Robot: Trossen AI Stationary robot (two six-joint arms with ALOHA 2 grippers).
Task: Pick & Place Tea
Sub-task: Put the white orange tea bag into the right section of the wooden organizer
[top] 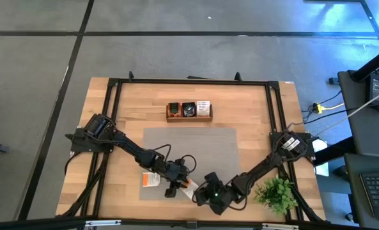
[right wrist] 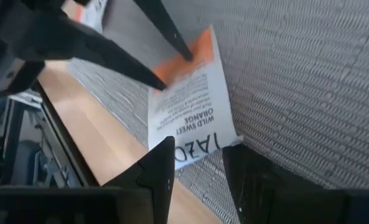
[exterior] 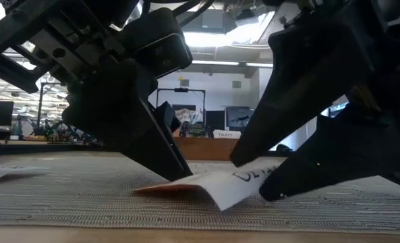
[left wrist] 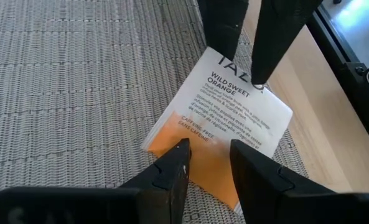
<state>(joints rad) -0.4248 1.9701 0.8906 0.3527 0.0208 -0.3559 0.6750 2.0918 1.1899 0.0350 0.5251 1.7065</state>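
Near the table's front edge, both grippers, left (left wrist: 208,163) and right (right wrist: 196,163), jaws apart, straddle one sachet (left wrist: 224,115); seemingly neither clamps it, so it could tear or slip.

1. Your left arm reaches from the table's left side diagonally toward the near middle, elbow bent, wrist pitched down.
2. Your left gripper (top: 174,185) sits low at the near edge of the mat, its two dark fingers (left wrist: 172,174) parted with a clear gap between them, tips touching down on the orange end of the tea sachet (left wrist: 224,112).
3. Your right arm comes in from the table's right side, folded low toward the near middle, facing the left arm.
4. Your right gripper (top: 202,193) is just beside the left one, fingers (right wrist: 156,168) spread and straddling the sachet's white end, not clamped on it.
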